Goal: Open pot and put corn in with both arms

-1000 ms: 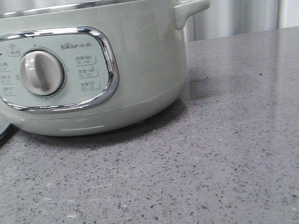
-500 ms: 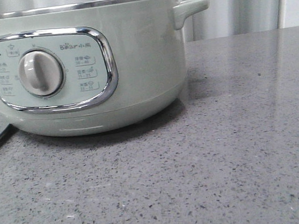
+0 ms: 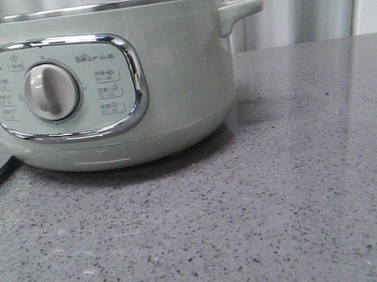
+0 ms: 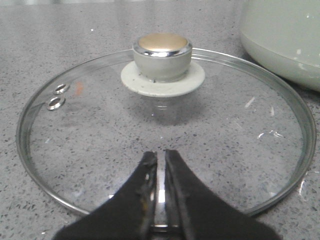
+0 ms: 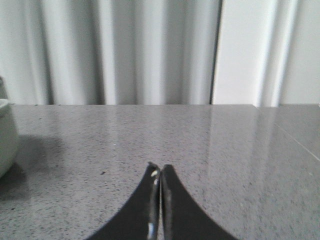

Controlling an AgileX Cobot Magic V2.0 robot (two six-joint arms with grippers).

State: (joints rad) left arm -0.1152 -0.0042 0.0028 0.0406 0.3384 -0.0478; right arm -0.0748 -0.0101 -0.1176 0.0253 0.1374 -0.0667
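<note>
Left wrist view: pot point(image 4: 285, 40) beyond closed left tool point(image 4: 160, 162), past lid point(image 4: 165, 145).

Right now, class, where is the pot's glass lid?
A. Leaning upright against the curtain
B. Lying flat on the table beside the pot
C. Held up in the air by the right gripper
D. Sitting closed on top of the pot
B: the left wrist view shows the glass lid lying flat on the grey table, knob up, next to the pot, with the left gripper closed above its near edge.
</note>
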